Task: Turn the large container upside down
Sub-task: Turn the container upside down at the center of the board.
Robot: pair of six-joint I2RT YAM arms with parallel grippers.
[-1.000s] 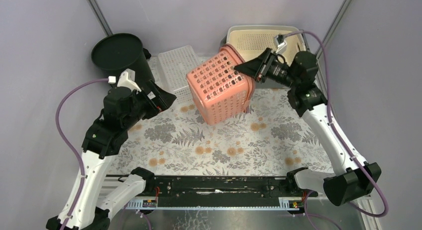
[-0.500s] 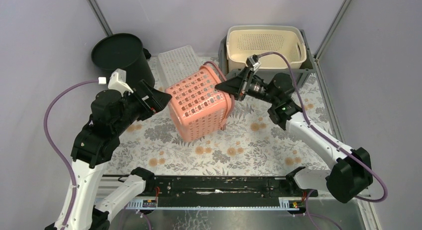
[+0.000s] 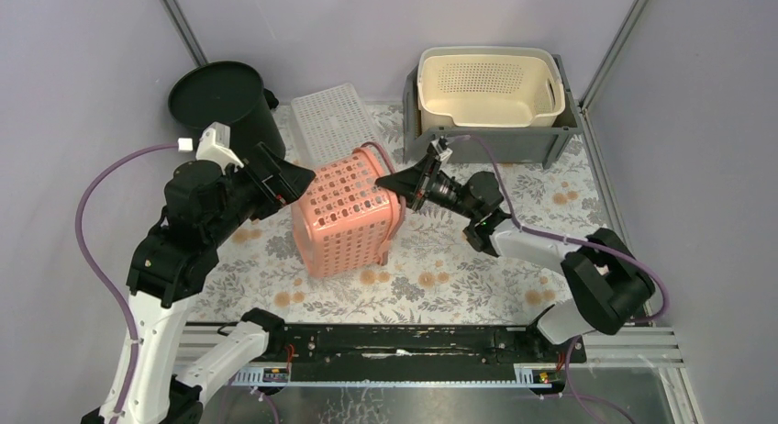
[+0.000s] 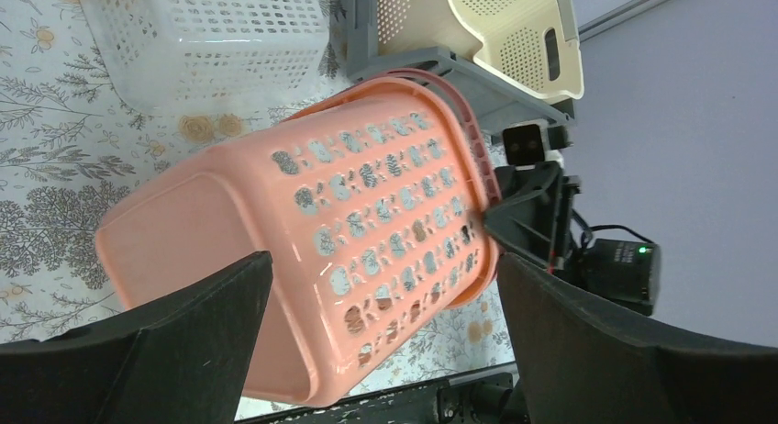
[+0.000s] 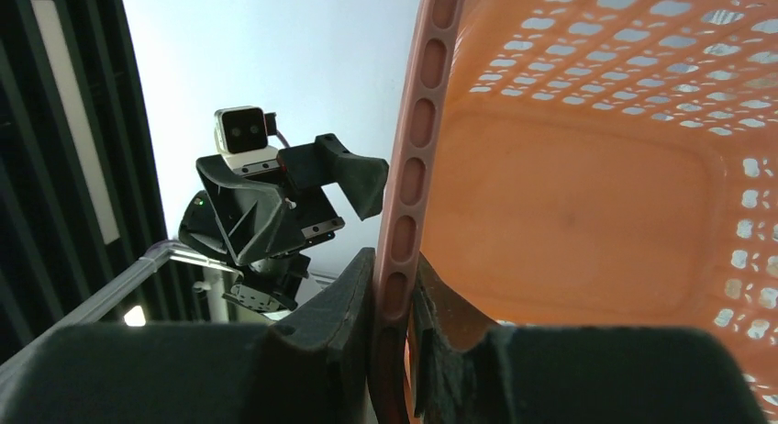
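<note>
While the right gripper's [image 5: 394, 277] jaws pinch the pink basket's [image 3: 344, 213] rim, the left gripper [image 3: 298, 178] holds its jaws wide apart just beside the basket's far-left corner. The basket lies tipped sideways over the floral cloth [image 3: 477, 259], mouth toward the right arm.

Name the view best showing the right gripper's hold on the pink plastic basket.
Right wrist: the right gripper pinches the rim of the pink plastic basket, close up. Top external shows distant contact; left wrist, its tip.
</note>
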